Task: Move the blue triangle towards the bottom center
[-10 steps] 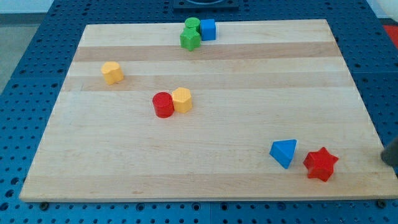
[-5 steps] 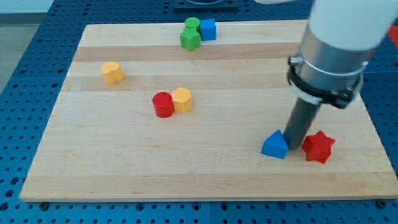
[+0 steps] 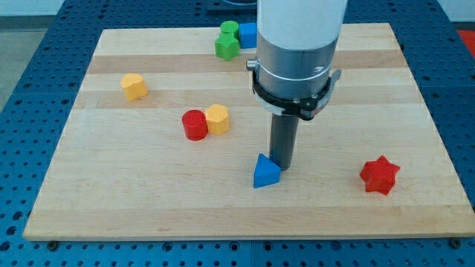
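Wooden worktop carries eight blocks in all: two yellow, two red, two green, two blue.

Far left: one yellow block, standing alone. Left of centre: a red cylinder touching a second yellow block, a hexagon, on its right. Far edge, centre: a green cylinder behind a green block of unclear shape, the two touching, with a blue cube just beside them on the right.

Near centre: the blue triangle, slightly right of the worktop's middle. My tip touches its far-right side. There are no jaws on this rod, so no open or closed state to record.

Near right: one red star, well apart from the blue triangle.
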Available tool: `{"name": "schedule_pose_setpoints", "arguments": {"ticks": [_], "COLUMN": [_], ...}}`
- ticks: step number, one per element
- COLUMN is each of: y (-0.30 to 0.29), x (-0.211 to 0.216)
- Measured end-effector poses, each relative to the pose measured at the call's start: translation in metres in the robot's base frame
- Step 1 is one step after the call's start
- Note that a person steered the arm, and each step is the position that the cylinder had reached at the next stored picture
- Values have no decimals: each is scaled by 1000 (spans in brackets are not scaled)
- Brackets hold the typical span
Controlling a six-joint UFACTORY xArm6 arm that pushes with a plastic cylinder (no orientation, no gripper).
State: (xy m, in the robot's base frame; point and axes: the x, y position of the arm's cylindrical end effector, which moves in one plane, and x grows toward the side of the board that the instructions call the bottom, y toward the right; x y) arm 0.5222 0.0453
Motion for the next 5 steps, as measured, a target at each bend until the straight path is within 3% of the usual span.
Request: {"name": "schedule_pose_setpoints", "arguments": {"ticks": [5], "y": [-34], "x": [6]}}
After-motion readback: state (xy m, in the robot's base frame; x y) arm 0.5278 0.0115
